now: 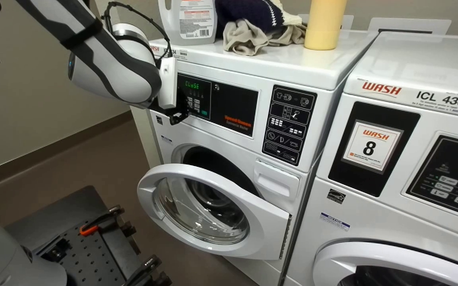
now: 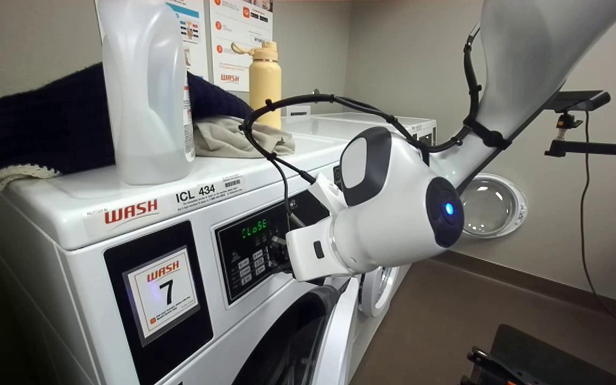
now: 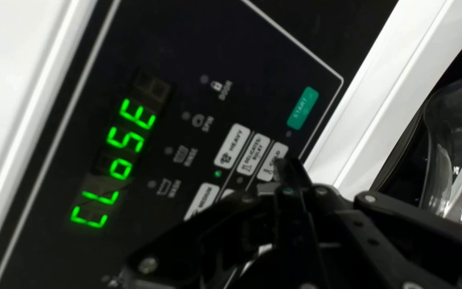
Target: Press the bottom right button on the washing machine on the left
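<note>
Hiding part of the washing machine's (image 1: 245, 147) keypad (image 3: 254, 154), black hand (image 3: 291, 165) closed, COLD button (image 3: 272, 159) partly covered, contact unclear

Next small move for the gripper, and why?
Probably shift the shut gripper along the control panel toward the green START button: in the wrist view it overlaps the edge of the COLD button, while START, the bottom-right button, sits uncovered.

The fingers (image 3: 295, 176) look matt, with shiny metal pins (image 3: 370, 198) set back from them. Near their tips, the control panel (image 3: 199, 44) of the washing machine (image 1: 284, 65) is smooth; below them, a glossy door rim (image 1: 270, 230) frames clear glass (image 1: 191, 214). Above them stands a smooth plastic jug (image 2: 139, 117) (its label (image 1: 197, 20) looks papery), near crumpled matt cloth (image 1: 245, 37) and rougher knit (image 1: 245, 14).
</note>
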`<state>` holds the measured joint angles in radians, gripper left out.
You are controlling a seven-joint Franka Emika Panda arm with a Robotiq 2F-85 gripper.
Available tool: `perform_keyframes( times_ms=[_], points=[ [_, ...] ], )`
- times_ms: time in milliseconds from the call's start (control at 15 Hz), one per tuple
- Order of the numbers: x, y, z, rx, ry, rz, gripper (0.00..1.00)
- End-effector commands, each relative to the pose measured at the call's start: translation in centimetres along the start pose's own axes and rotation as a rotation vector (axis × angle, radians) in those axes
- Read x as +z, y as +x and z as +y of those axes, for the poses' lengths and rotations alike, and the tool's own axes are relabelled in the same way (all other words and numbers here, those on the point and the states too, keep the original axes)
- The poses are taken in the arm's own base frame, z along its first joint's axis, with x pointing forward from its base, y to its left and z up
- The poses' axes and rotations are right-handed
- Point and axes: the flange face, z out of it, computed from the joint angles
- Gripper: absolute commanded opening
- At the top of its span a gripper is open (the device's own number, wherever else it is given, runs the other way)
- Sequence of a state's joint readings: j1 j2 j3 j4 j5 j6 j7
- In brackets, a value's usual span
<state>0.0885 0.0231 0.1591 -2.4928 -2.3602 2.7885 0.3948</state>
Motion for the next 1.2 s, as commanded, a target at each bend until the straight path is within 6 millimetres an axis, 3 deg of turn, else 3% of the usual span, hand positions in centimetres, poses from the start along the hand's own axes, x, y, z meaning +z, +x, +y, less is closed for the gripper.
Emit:
perform_keyframes(
  times_ms=[0, 333, 1133],
  points=[
    [0.8, -0.6, 1.9, 0.044, -0.040, -0.025, 0.00],
    [0.0, 0.2, 2.6, 0.084, -0.019, 0.025, 0.00],
    [-4.3, 2.5, 8.6, 0.238, 0.020, 0.336, 0.00]
  ],
)
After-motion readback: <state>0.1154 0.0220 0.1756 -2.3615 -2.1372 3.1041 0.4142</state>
